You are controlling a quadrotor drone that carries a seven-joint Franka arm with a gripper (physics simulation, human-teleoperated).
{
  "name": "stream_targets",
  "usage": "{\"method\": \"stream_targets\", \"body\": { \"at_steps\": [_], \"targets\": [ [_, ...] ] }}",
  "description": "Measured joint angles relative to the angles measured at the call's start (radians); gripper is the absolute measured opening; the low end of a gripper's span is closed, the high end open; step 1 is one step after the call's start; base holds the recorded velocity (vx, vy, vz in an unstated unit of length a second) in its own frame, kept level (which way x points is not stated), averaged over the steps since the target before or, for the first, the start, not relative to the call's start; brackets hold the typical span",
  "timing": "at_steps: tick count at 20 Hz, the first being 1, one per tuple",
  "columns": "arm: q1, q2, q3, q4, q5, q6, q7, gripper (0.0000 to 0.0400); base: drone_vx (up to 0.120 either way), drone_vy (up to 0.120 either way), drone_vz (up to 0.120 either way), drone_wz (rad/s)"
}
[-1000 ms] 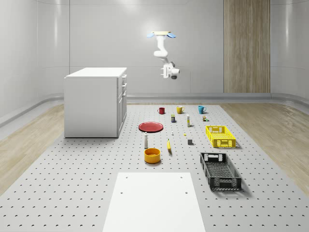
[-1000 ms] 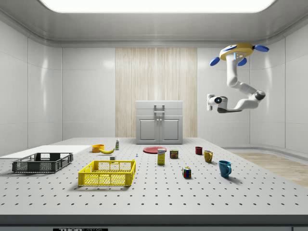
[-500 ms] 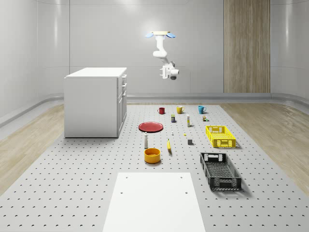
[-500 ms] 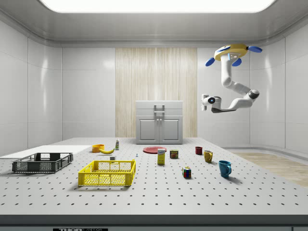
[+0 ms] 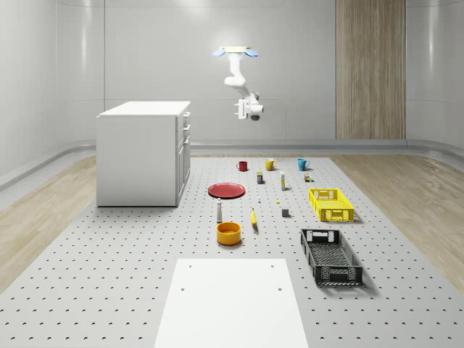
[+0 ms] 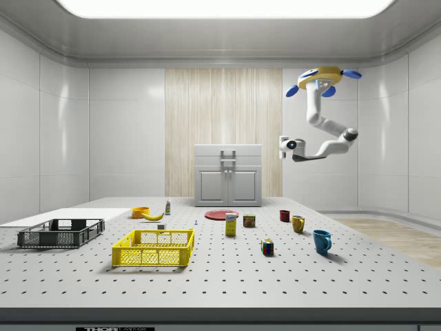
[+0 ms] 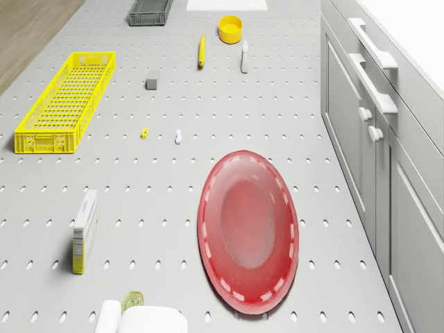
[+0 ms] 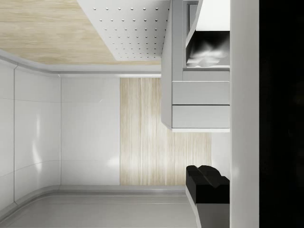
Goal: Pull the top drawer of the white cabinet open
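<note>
The drone (image 5: 233, 51) hovers high above the far end of the perforated table (image 5: 109, 275), well apart from the white cabinet (image 5: 141, 156) standing at the whole-scene view's left. Its arm bends down and toward the cabinet, carrying the gripper (image 6: 282, 145) at about the height of the cabinet's top, still in open air beside it and touching nothing. Whether the fingers are released or clenched cannot be told. The top drawer (image 6: 228, 152) sits flush with the cabinet front, its handle (image 7: 373, 43) untouched. From the drone's own camera, the red plate (image 7: 248, 229) lies on the table just beside the cabinet's front, with the yellow crate (image 7: 64, 100) well apart across the table. Beyond them lie a banana (image 7: 201, 50) and an orange bowl (image 7: 229, 28).
</note>
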State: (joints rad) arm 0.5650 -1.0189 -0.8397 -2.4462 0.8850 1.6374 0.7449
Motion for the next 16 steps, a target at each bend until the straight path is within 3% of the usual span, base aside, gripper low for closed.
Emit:
{"method": "stream_targets", "body": {
  "at_steps": [5,11,16],
  "targets": [
    [0.017,-0.017,-0.006,-0.002,-0.013,0.016,0.011,0.0305,0.120,-0.112,0.000,0.000],
    [0.036,-0.036,-0.013,-0.005,-0.028,0.033,0.023,0.0305,0.120,0.000,0.000,0.000],
    [0.050,-0.051,-0.017,-0.007,-0.040,0.046,0.033,0.0305,0.120,-0.112,0.000,0.000]
  ]
}}
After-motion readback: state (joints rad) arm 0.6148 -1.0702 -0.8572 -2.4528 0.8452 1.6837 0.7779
